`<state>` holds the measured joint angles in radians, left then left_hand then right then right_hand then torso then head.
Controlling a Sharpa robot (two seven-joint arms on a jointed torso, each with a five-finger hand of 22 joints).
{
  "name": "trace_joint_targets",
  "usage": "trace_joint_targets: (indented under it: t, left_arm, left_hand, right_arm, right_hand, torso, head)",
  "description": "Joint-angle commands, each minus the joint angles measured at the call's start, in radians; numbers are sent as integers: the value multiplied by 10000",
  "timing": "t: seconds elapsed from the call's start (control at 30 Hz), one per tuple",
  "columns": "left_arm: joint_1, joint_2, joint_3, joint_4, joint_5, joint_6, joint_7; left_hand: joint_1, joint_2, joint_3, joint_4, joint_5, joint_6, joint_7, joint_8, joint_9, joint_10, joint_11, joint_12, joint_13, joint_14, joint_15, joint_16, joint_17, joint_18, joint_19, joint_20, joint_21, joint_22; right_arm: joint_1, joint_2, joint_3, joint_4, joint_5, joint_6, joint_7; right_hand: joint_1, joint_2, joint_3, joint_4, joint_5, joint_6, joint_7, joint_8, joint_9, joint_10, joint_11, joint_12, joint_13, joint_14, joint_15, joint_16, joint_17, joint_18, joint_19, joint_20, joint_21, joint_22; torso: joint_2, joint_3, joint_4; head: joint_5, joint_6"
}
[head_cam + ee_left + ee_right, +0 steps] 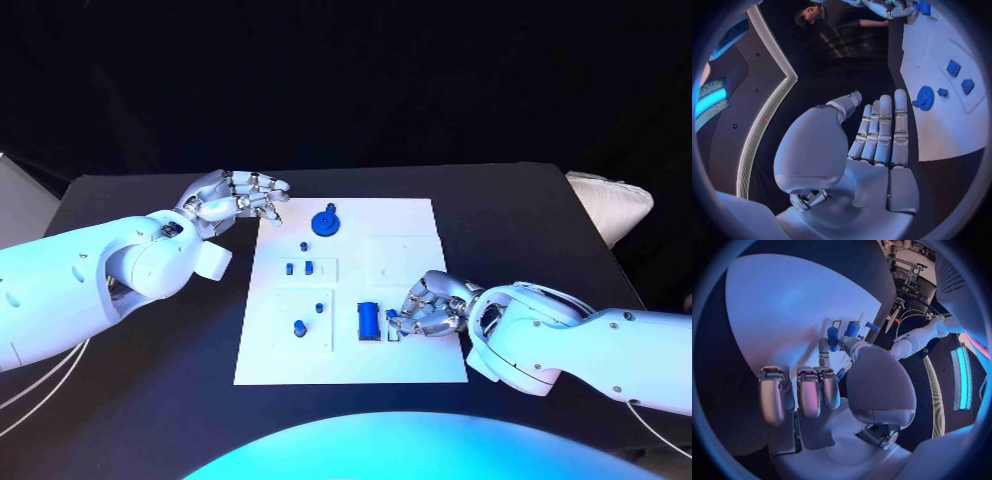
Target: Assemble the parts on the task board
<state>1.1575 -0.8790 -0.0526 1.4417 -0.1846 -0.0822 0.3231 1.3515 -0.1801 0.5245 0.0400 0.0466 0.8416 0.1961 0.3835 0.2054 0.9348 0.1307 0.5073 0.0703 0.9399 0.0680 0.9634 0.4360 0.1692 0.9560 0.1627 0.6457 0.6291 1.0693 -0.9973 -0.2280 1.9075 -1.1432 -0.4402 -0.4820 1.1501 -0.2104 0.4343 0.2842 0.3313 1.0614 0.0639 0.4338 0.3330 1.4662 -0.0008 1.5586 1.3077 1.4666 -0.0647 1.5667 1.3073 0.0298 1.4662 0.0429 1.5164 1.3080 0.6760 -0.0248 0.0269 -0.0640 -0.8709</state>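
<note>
1. Working at the board's (411,350) near edge, right hand (428,308) with fingertips down on a small blue piece (391,322); appears pinched, with a larger blue block (368,320) just beside the fingers.
2. Hovering off the board's far corner over the black desk (144,400), left hand (235,194) partly closed, fingers together and bent, holding nothing.
3. Resting close to the left hand's fingertips, a round blue gear (327,221) on the board.
4. Standing between the two hands, small blue pegs (299,267) and a lone peg (300,327) in their recesses, seemingly seated.
5. Judged partway: several pieces placed, the piece under the right hand unfinished, the recess (392,258) beyond the right hand bare.
</note>
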Motion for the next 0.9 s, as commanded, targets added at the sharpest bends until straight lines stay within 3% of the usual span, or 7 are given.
trace_joint_targets:
  t: [0.03,0.53,0.77,0.9]
  left_arm:
    - [0,11,6,30,-10,151,64]
    - [0,5,5,27,-10,169,46]
    - [0,5,5,18,-10,176,30]
    - [0,5,5,13,-10,167,17]
  left_hand:
    - [35,2,41,0,43,-65,19,37,-14,-28,48,-35,12,-45,17,52,15,119,-57,-5,44,11]
    - [17,9,39,16,43,-67,21,38,-16,-30,50,-36,12,-45,20,53,16,118,-60,-3,43,12]
    - [1,16,37,30,43,-63,20,43,-16,-33,51,-38,12,-45,22,55,17,117,-64,0,40,13]
    - [-8,15,34,37,43,-64,20,45,-17,-36,51,-39,12,-46,24,55,17,117,-66,2,39,14]
  right_arm:
    - [-11,43,-2,2,-181,268,-66]
    - [-15,195,-1,-11,-32,253,-13]
    - [-15,187,-1,-53,-40,269,-10]
    - [-15,183,-1,-47,-47,278,4]
  right_hand:
    - [-101,-11,-55,-1,42,52,21,-16,3,1012,-66,50,2592,1042,-37,41,2635,-201,929,-53,46,2500]
    - [-209,40,-131,34,33,88,7,0,5,1028,-80,83,2610,1042,-49,41,2635,-206,935,-62,73,2507]
    - [-631,90,-406,66,-94,99,12,-16,-15,1036,-77,100,2619,1042,-49,41,2635,-208,937,-68,86,2510]
    - [-980,142,-701,64,305,122,-1,-23,-31,1042,-86,112,2626,1042,-55,41,2635,-212,940,-73,104,2514]
  torso:
    - [8,-4,2]
    - [3,-6,0]
    - [0,2,-1]
    - [10,11,-5]
  head:
    - [-27,-5]
    - [0,-10]
    - [8,-8]
    - [22,9]
